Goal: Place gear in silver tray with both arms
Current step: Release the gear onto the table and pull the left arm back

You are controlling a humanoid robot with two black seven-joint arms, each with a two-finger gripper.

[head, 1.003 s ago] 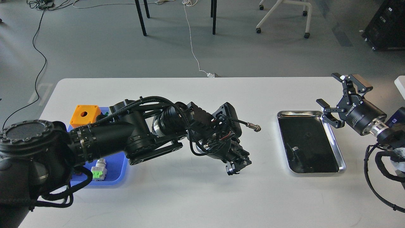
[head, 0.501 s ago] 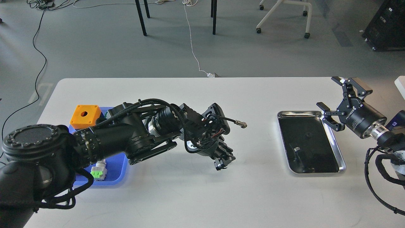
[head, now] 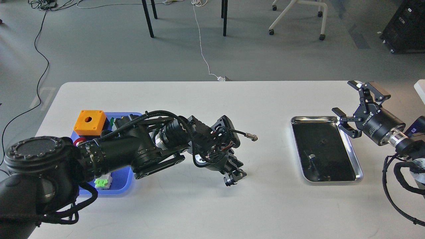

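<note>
The silver tray (head: 359, 172) lies on the right side of the white table, its dark floor mirror-like, with a small dark speck that I cannot identify. No gear shows clearly anywhere. My left arm reaches across the table's middle; its gripper (head: 234, 177) points down just above the tabletop, well left of the tray, seen small and dark, so its fingers cannot be told apart. My right gripper (head: 345, 97) is open and empty, hovering over the tray's far right corner.
A blue plastic tray (head: 123, 177) at the left holds an orange box (head: 89, 122) and a green-and-white part (head: 102, 182), partly hidden by my left arm. A cable plug (head: 252, 136) sticks out from the left wrist. Chair legs and cables lie on the floor beyond the table.
My left arm has drawn back to the left, away from the silver tray, and its gripper sits lower. My right gripper shifted slightly, still open.
</note>
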